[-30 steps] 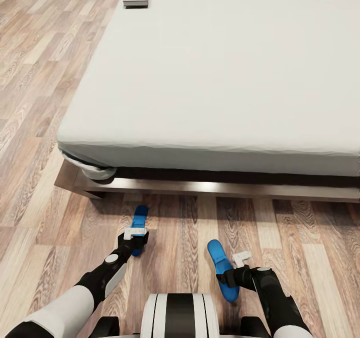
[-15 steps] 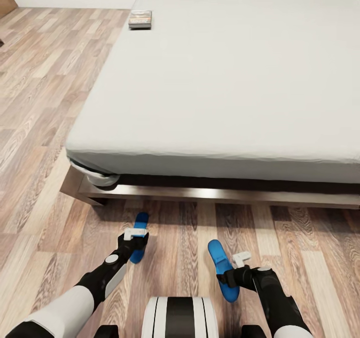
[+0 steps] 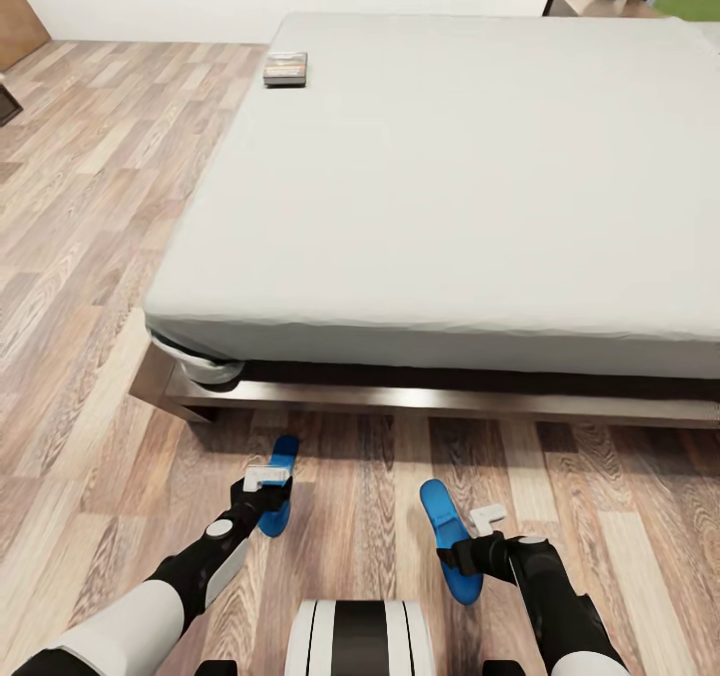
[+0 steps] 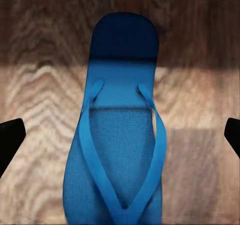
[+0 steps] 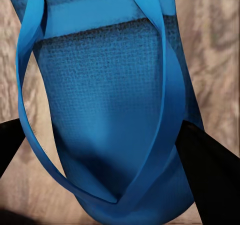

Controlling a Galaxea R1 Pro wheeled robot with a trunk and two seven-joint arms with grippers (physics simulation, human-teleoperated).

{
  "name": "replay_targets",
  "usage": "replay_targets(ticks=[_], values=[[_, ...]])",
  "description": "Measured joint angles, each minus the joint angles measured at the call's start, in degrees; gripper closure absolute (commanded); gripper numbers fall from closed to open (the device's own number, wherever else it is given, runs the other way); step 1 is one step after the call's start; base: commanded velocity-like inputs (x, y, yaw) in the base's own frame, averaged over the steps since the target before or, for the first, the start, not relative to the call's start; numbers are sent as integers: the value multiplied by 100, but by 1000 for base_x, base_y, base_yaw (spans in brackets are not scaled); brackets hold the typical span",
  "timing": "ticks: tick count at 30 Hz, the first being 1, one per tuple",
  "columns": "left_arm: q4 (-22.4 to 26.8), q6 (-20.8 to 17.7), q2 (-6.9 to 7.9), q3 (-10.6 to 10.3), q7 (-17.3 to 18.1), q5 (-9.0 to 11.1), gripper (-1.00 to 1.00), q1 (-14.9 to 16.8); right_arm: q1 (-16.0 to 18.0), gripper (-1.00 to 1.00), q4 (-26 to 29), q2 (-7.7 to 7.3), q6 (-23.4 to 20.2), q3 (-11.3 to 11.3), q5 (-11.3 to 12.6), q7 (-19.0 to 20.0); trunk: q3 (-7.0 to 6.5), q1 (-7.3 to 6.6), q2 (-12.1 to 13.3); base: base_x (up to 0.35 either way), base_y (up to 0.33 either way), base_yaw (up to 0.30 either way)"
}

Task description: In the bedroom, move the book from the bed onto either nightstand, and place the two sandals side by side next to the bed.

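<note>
1. Nearest, at 5 o'clock in the head view: my right gripper is against the right sandal. In the right wrist view the dark fingertips press the two sides of the strap, so I read it as clamped on this sandal.
2. At 7 o'clock: my left gripper sits over the left sandal. The left wrist view shows the fingertips spread wide of the sole, not touching: open, released.
3. The left sandal lies on the wood floor, the right one is held up in my right gripper: near each other but well apart, not yet a tidy pair.
4. Beyond, 12 o'clock: the bed. The book lies at its far corner, 11 o'clock.
5. Far, 1 o'clock: the nightstand.
6. Change over 1 s: the head view has tilted up, bringing the nightstand into sight; left sandal unmoved, the right one moved along with my right gripper. Judgement: sandal step is still under way.
</note>
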State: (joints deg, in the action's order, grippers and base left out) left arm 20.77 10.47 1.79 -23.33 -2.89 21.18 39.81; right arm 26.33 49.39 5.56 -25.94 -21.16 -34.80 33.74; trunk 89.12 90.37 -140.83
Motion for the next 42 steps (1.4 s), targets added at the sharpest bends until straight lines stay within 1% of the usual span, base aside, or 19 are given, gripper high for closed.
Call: replay_targets(ticks=[5,9,11,16,37,39,42], values=[[-277,5,14,2,-11,9,-100,-21,0,100,-9,-3,6,-5,0,-8,-90,-110,200,0,0,0],[-534,9,50,9,-37,16,-100,-26,0,100,-16,-7,11,-13,-2,-9,-90,-110,202,0,0,0],[-589,0,83,13,-45,19,-100,-30,0,100,-17,-4,11,-15,1,-10,-126,-154,281,0,0,0],[-631,-18,116,48,-35,32,-100,-35,0,100,-18,-2,15,-13,0,-10,-215,-264,481,0,0,0],[-663,-28,134,62,-65,15,-100,-36,0,100,-19,2,21,-16,1,-14,-592,-725,1324,0,0,0],[-683,-27,134,62,-72,17,-100,-36,0,100,-20,4,22,-19,-3,-33,-593,-725,1325,0,0,0],[-708,-26,134,62,-79,19,-100,-41,0,100,-45,13,21,-27,1,-244,-593,-725,1325,0,0,0]])
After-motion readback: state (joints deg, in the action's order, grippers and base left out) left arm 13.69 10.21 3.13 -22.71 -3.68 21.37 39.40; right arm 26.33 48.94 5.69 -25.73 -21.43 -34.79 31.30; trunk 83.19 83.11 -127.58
